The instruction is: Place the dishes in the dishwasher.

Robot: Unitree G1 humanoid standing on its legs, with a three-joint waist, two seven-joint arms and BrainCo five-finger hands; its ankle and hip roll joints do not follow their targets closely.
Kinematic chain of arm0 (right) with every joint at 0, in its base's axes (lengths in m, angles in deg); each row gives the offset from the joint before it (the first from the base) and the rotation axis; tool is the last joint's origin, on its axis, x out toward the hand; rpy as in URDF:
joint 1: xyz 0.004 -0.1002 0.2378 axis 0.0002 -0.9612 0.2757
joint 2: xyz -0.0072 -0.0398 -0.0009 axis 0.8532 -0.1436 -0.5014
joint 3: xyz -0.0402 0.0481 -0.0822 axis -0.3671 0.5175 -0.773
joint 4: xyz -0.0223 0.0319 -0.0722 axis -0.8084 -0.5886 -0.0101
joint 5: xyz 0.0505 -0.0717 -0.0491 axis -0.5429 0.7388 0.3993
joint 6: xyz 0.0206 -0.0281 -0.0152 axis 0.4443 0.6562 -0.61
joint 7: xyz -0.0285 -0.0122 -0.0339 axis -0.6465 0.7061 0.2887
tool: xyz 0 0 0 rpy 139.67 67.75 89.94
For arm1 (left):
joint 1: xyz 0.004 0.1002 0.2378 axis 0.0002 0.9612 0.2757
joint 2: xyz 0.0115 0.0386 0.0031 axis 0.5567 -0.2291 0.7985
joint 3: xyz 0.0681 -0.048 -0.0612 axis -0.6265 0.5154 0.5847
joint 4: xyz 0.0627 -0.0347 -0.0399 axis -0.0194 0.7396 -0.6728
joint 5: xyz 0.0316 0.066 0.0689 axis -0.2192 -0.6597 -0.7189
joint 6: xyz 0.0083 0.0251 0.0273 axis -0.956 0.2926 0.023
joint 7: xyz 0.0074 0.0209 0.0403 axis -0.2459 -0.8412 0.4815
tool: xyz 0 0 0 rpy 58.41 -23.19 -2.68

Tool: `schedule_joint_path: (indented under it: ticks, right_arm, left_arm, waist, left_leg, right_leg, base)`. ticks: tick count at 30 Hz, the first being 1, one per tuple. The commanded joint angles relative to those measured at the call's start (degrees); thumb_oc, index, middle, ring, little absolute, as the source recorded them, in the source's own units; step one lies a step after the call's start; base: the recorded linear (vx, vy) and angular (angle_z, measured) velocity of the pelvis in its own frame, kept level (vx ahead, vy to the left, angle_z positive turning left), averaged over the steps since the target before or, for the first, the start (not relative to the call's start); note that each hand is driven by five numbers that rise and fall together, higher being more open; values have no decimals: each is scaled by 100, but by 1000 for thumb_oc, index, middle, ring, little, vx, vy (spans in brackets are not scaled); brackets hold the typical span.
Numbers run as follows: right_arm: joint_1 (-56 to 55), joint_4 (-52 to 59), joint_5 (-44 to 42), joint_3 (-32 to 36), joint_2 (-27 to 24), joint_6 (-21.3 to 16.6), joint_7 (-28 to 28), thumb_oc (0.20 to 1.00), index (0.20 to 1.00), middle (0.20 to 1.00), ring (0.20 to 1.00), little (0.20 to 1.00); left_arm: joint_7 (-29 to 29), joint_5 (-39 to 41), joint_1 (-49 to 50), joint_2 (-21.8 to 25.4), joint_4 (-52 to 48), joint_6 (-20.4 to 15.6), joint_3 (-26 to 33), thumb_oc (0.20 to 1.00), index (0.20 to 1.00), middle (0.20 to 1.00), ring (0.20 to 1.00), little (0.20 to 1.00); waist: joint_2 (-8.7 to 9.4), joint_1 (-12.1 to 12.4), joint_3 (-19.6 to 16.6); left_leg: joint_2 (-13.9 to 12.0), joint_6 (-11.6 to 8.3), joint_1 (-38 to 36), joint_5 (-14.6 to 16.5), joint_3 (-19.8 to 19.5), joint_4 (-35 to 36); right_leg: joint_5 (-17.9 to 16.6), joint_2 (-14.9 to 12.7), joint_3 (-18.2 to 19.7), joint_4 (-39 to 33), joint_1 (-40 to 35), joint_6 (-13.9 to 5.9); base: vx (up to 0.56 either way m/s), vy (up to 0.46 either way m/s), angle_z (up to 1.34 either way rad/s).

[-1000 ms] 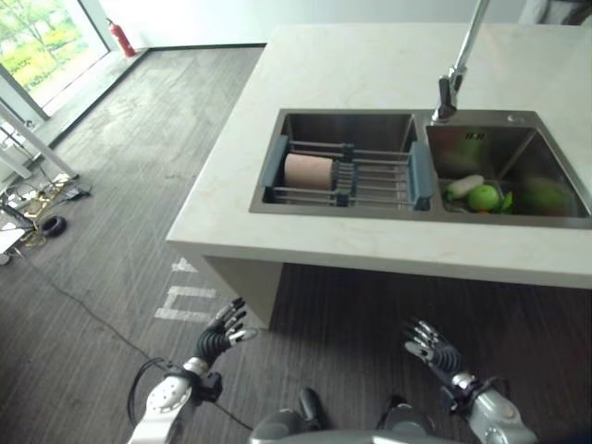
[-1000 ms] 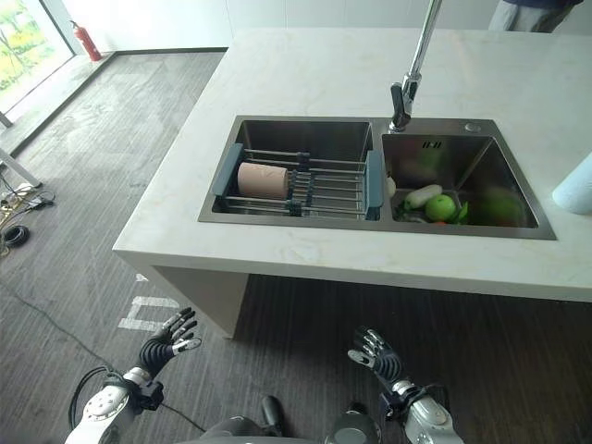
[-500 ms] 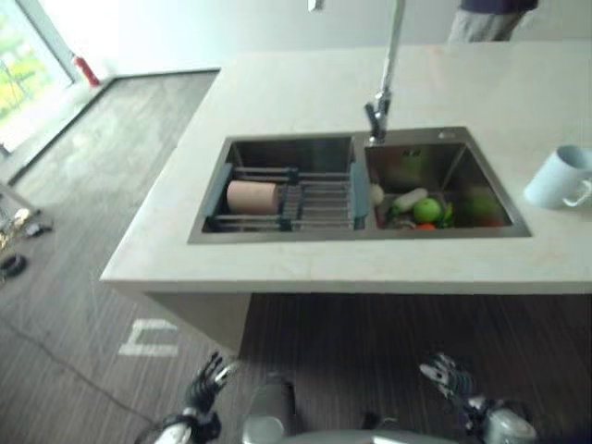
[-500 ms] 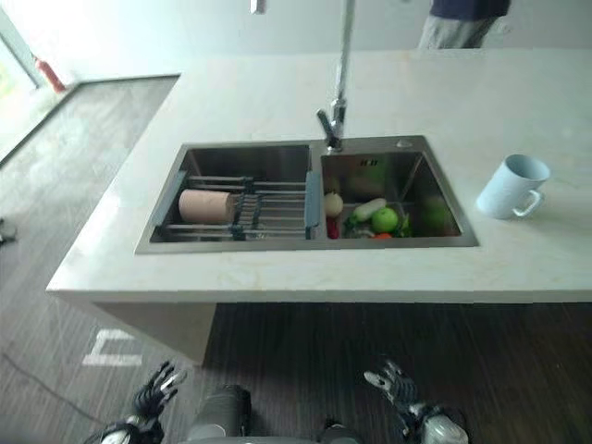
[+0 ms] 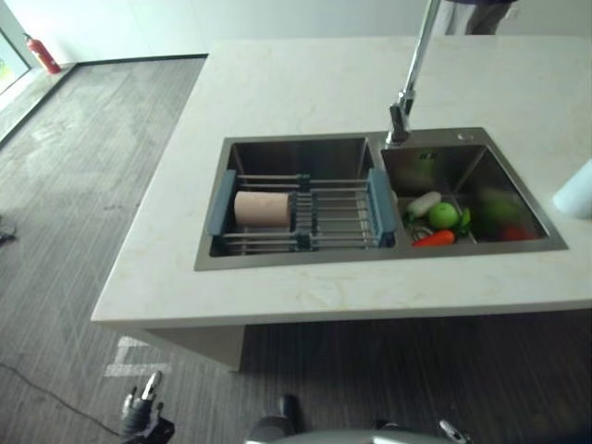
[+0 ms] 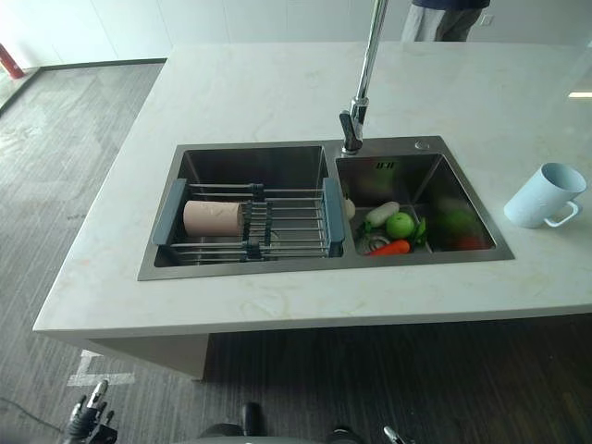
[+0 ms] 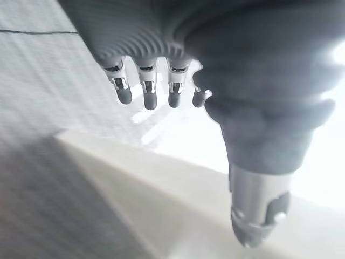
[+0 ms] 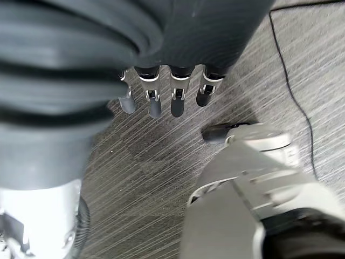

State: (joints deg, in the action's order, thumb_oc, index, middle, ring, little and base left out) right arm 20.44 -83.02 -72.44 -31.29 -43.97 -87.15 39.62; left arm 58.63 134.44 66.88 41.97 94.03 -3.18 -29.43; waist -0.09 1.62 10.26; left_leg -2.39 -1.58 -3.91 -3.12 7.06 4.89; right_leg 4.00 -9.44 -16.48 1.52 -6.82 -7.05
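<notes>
Pale marble-patterned counter (image 6: 277, 92) with double steel sink (image 6: 326, 268) set into it near front edge. Tall chrome tap (image 6: 361, 83) on counter behind divider between basins. Light blue handled mug (image 6: 546, 196) standing upright on counter, just beside sink's right rim, near right edge.

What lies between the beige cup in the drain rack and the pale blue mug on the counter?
In the right eye view, between the beige cup and the pale blue mug: the rack's wire bars, then the right basin's vegetables and bare counter.
</notes>
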Motion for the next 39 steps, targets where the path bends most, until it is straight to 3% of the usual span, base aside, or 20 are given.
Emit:
schedule_joint_path:
  ticks: [1,3,4,6,9,11,13,14,16,18,22,25,26,27,29,31,39]
  right_arm:
    - [142,-47,-261,135,-407,-237,-38,1000,1000,1000,1000,1000]
    - [122,-56,-332,235,-479,-259,-29,1000,1000,1000,1000,1000]
    - [127,-55,-355,215,-489,-283,-4,1000,1000,1000,1000,1000]
    - [99,-36,-320,237,-469,-361,-3,1000,1000,1000,1000,1000]
    - [35,-56,-378,228,-444,-519,-61,1000,1000,1000,1000,1000]
    - [-43,15,-396,181,-456,-572,-69,1000,1000,1000,1000,1000]
    - [-91,62,-362,44,-462,-605,-28,1000,1000,1000,1000,1000]
    - [-85,140,-305,-119,-438,-585,22,1000,1000,1000,1000,1000]
    - [-75,195,-342,-188,-399,-543,36,1000,1000,1000,1000,1000]
    - [-66,285,-268,-235,-379,-449,8,1000,1000,1000,1000,1000]
    - [-120,709,-25,-340,-338,-190,34,1000,1000,1000,1000,1000]
    - [-140,766,108,-335,-338,-143,-21,1000,1000,1000,1000,1000]
    - [-141,755,116,-331,-335,-146,-29,1000,1000,1000,1000,1000]
    - [-139,715,157,-342,-335,-156,-47,1000,1000,1000,1000,1000]
    - [-118,686,157,-345,-353,-145,-69,1000,1000,1000,1000,1000]
    - [-73,853,81,-411,-483,-33,-26,1000,1000,1000,1000,1000]
    - [-133,935,185,-385,-737,-16,-157,1000,1000,1000,1000,1000]
  left_arm:
    - [514,326,-84,56,-328,-564,291,1000,1000,1000,1000,1000]
    - [1691,404,-162,366,-486,-1188,747,1000,1000,1000,1000,1000]
    - [2224,388,-176,555,-491,-1664,1017,1000,1000,1000,1000,1000]
    - [2941,14,-166,810,-697,-2232,1530,1000,1000,1000,1000,1000]
    - [4142,-1270,-125,1272,-1145,-3179,2290,1000,1000,1000,1000,1000]
    - [4847,-2597,-141,1817,-1896,-3199,2607,1000,1000,1000,1000,1000]
    - [5499,-3685,-365,2559,-2869,-2744,2652,1000,1000,1000,1000,1000]
    - [6196,-4739,-661,3206,-3690,-2179,2630,1000,1000,1000,1000,1000]
    - [6004,-4886,-844,3377,-4093,-2165,2577,1000,1000,1000,1000,1000]
    - [5279,-4909,-1042,3504,-4620,-1899,2380,1000,1000,1000,1000,1000]
    - [3073,-4818,-1511,3794,-4996,-819,1390,1000,1000,1000,1000,1000]
    - [1581,-4870,-2025,3754,-5155,125,135,1000,1000,1000,1000,1000]
    - [1522,-4872,-2055,3725,-5156,147,66,1000,1000,1000,1000,1000]
    - [1020,-4915,-2155,3565,-5154,471,-231,1000,1000,1000,1000,1000]
    - [780,-5092,-2275,3475,-5066,629,-570,1000,1000,1000,1000,1000]
    - [537,-5211,-2623,3540,-4750,1260,-1100,1000,1000,1000,1000,1000]
    - [542,-5386,-2942,4032,-4198,1251,-1425,1000,1000,1000,1000,1000]
  waist:
    - [-247,92,26]
    - [-254,95,3]
    - [-257,97,-18]
    - [-244,114,-54]
    - [-221,138,-92]
    - [-213,127,-131]
    - [-234,96,-219]
    - [-256,59,-313]
    - [-256,34,-366]
    - [-261,-15,-426]
    - [-295,-223,-434]
    - [-351,-367,-315]
    - [-353,-366,-309]
    - [-362,-401,-283]
    - [-370,-442,-260]
    - [-406,-548,-162]
    - [-459,-696,47]
  left_leg:
    - [-286,-92,101,587,-64,-420]
    - [-279,-103,38,598,-91,-362]
    - [-278,-105,30,592,-94,-340]
    - [-290,-117,44,577,-88,-325]
    - [-316,-142,2,563,-90,-288]
    - [-329,-155,-67,557,-50,-229]
    - [-320,-161,-115,565,2,-161]
    - [-313,-188,-166,581,47,-88]
    - [-304,-197,-173,559,70,-51]
    - [-300,-208,-229,573,95,-15]
    - [-308,-188,-304,576,242,-4]
    - [-319,-175,-293,566,360,-19]
    - [-318,-173,-295,567,364,-19]
    - [-311,-158,-306,569,384,-13]
    - [-312,-143,-313,560,407,-12]
    - [-309,-128,-239,520,476,-66]
    - [-252,-116,-50,508,572,-162]
  right_leg:
    - [119,-230,-214,303,252,-144]
    - [148,-210,-206,242,197,-143]
    - [152,-203,-206,215,186,-142]
    - [132,-199,-230,156,180,-138]
    - [112,-180,-256,56,113,-133]
    - [108,-156,-291,-21,45,-134]
    - [107,-145,-328,-75,10,-140]
    - [117,-126,-346,-121,-20,-143]
    - [79,-121,-349,-166,-18,-145]
    - [58,-93,-312,-217,-45,-156]
    - [34,-87,-166,-162,-17,-220]
    - [-9,-110,-94,-100,69,-287]
    - [-13,-109,-91,-105,68,-290]
    - [-40,-107,-63,-136,59,-310]
    - [-76,-114,-20,-154,66,-333]
    - [-135,-151,97,-112,187,-367]
    - [-286,-180,291,-212,362,-417]
  base:
    - [35,-14,0]
    - [33,-10,0]
    - [0,0,0]
    - [10,-19,-5]
    - [30,-37,1]
    - [43,-16,4]
    - [50,-4,8]
    - [26,-12,3]
    - [47,-27,-10]
    - [87,-34,-17]
    - [67,-27,-11]
    - [-12,-16,-19]
    - [20,-21,-12]
    - [38,-20,-9]
    - [60,-18,-6]
    - [51,41,-10]
    - [25,63,-13]
